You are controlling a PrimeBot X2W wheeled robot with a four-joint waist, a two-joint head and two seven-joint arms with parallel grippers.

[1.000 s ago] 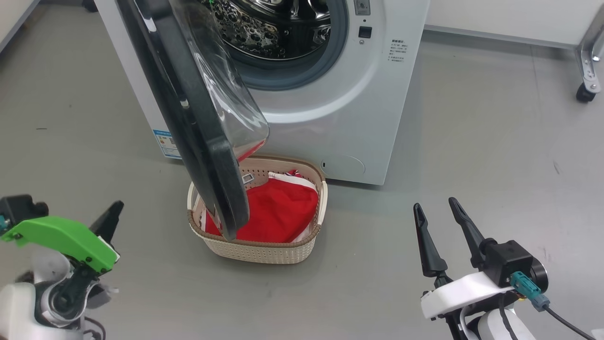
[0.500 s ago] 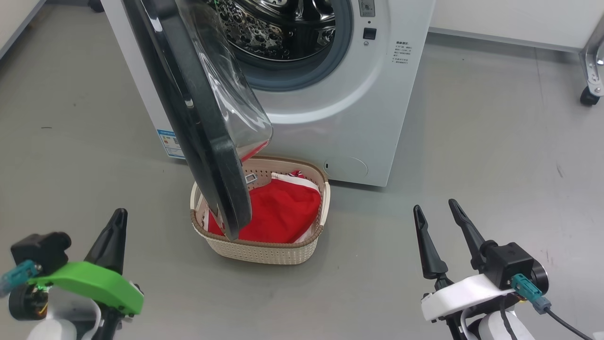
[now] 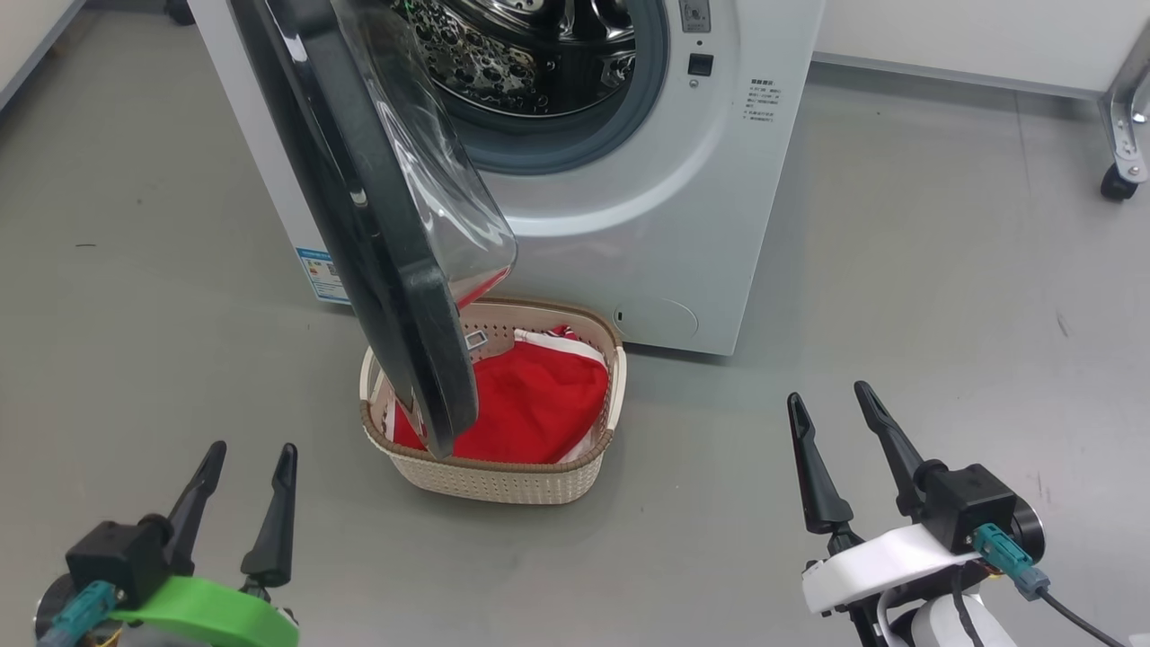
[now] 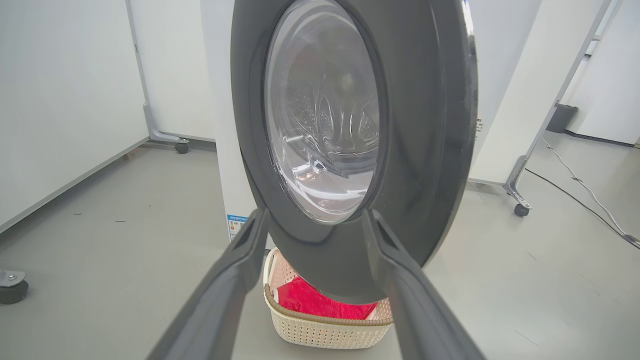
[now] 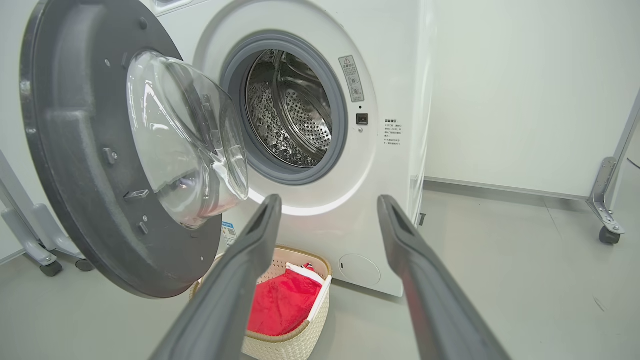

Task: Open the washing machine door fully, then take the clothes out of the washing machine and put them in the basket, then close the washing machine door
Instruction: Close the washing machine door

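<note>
Both apart, L tool (image 3: pixel 253 447), R tool (image 3: pixel 827 391), door (image 3: pixel 395 270) edge overhangs basket (image 3: pixel 490 467) rim

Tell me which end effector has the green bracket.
The left end effector, lower left in the head view, on the green bracket; the right end effector has a white bracket.

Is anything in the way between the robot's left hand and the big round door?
Nothing visible. The open left gripper faces the washing machine door, only bare floor between them; the basket sits below the door.
</note>
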